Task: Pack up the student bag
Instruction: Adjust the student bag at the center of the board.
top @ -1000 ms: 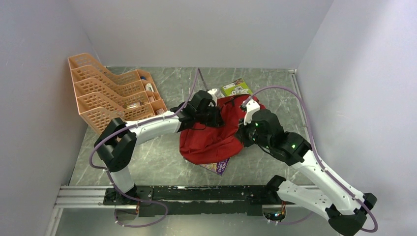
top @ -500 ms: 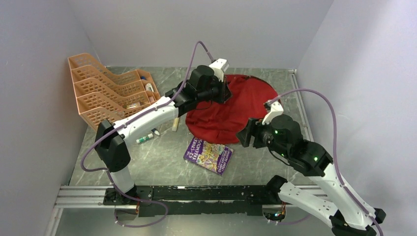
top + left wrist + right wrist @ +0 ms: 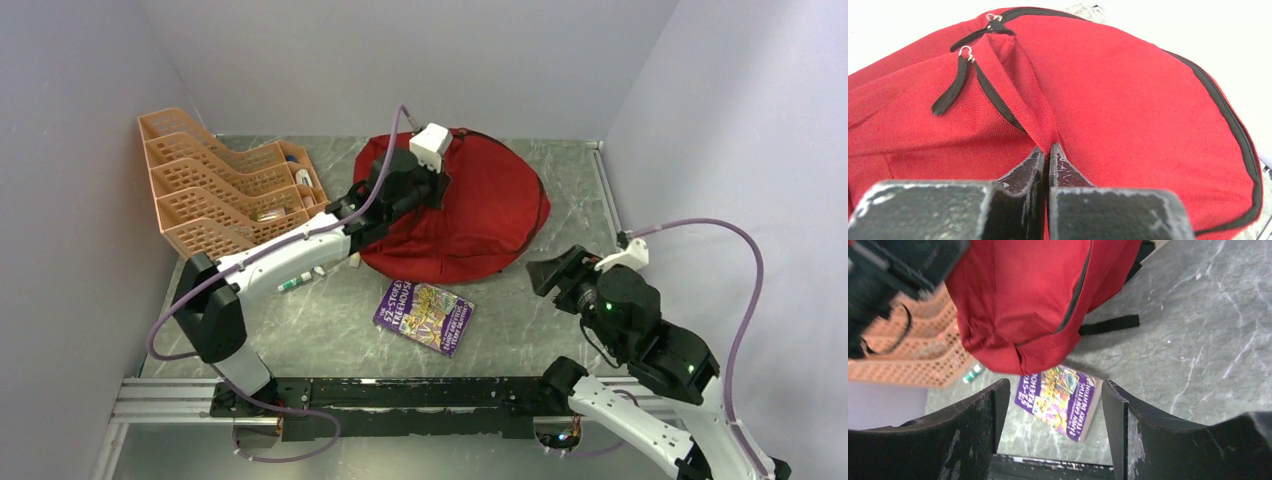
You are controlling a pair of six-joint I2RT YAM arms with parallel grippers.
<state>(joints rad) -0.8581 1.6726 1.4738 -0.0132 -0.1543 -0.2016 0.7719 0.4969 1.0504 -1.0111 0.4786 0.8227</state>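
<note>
The student bag (image 3: 480, 215) is a big red backpack with black zippers, held up over the back middle of the table. My left gripper (image 3: 437, 188) is shut on a fold of its red fabric (image 3: 1048, 127), just below two black zipper pulls (image 3: 950, 90). The bag's underside (image 3: 1018, 300) and a black strap (image 3: 1108, 325) show in the right wrist view. My right gripper (image 3: 545, 272) stands open and empty to the right of the bag, apart from it. Between its fingers (image 3: 1055, 402) I see the table and a purple book (image 3: 1068, 395).
The purple book (image 3: 424, 316) lies flat in front of the bag. An orange tray rack (image 3: 215, 195) holding small items stands at the back left. A green-and-white tube (image 3: 293, 283) and a pale stick (image 3: 354, 260) lie beside my left arm.
My right gripper opened, let go of the bag and drew back to the right. My left gripper pulled the bag up and toward the back, uncovering the book.
</note>
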